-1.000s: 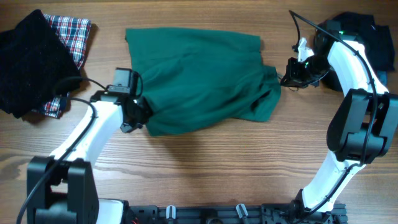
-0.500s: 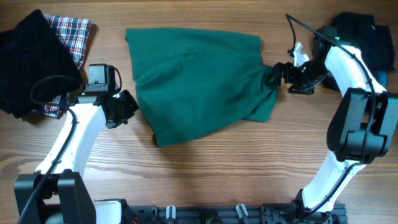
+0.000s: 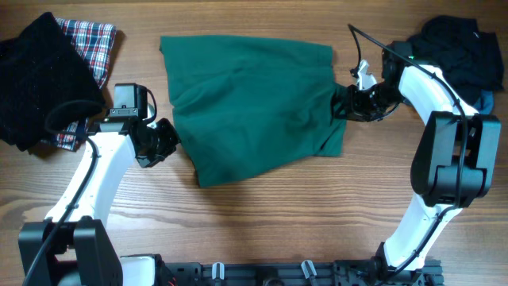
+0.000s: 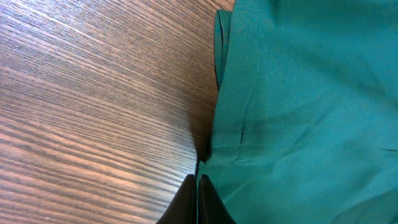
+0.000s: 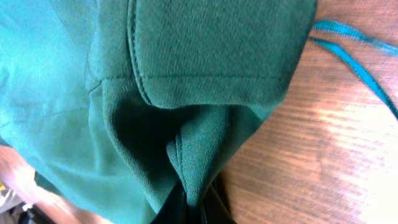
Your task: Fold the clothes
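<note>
1. A dark green cloth garment (image 3: 254, 103) lies spread on the wooden counter (image 3: 262, 214), in the upper middle of the overhead view. Its top edge is fairly straight and its lower edge runs slantwise, with soft creases across the middle.
2. The right claw (image 3: 343, 104) is at the garment's right edge and is clamped on a bunched fold of the green fabric. In the right wrist view, the cloth gathers into a ridge that runs down between the dark fingertips (image 5: 214, 208), just below a stitched hem.
3. A thin teal thread (image 5: 348, 50) lies on the bare wood just beside that hem.
4. The left claw (image 3: 167, 141) sits low over the counter, just beside the garment's lower left edge. In the left wrist view its tips are pressed together. They meet right at the folded, stitched border of the cloth, and no fabric can be seen between them.
5. A black knitted garment (image 3: 40, 75) lies at the far left of the counter and partly overlaps a red, white and blue plaid cloth (image 3: 94, 40).
6. A heap of dark clothes (image 3: 460, 44) sits at the far right corner, behind the right arm.
</note>
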